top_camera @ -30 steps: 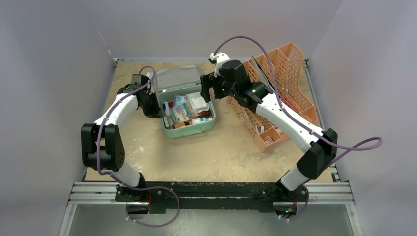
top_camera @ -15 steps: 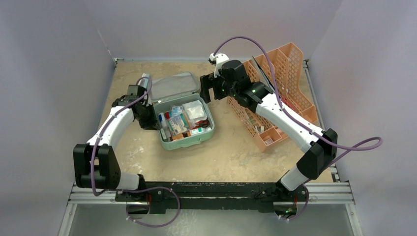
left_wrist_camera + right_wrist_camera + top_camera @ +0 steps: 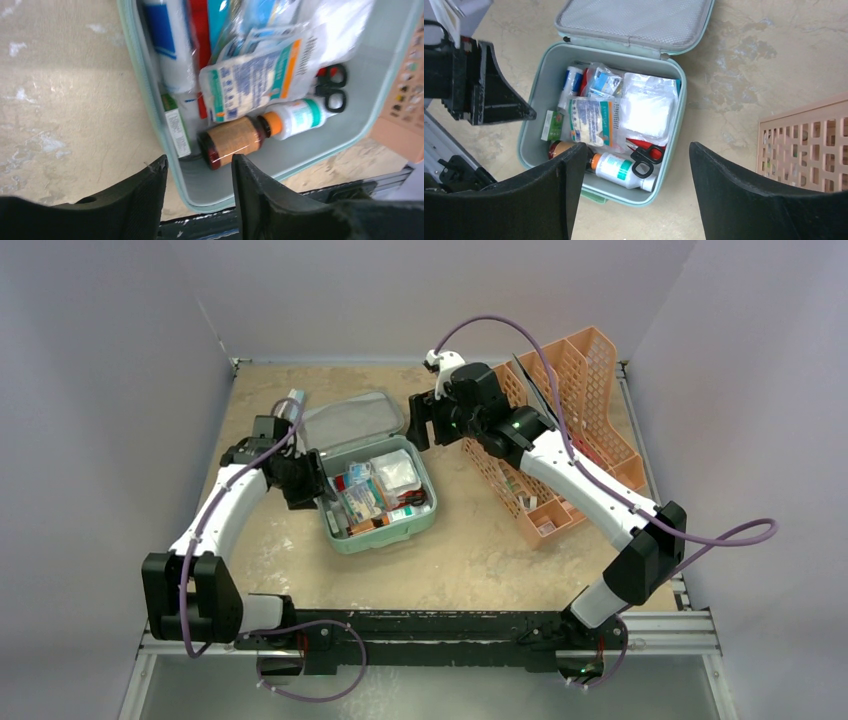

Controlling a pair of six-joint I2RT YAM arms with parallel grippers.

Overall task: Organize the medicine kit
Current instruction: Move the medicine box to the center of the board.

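Note:
The mint-green medicine kit lies open left of the table's centre, its lid folded back. It holds a brown bottle, a white bottle with an orange cap, black-handled scissors, a gauze packet and a blue-and-white tube. My left gripper is open and straddles the kit's left wall, one finger inside and one outside. My right gripper is open and empty, hovering above the kit.
A peach mesh file rack stands right of the kit, under my right arm, and shows in the right wrist view. A small pale tube lies left of the lid. The black base rail runs along the near edge.
The kit has slid toward the near left and turned a little, moving with my left gripper at its wall. My right gripper has stayed almost still.

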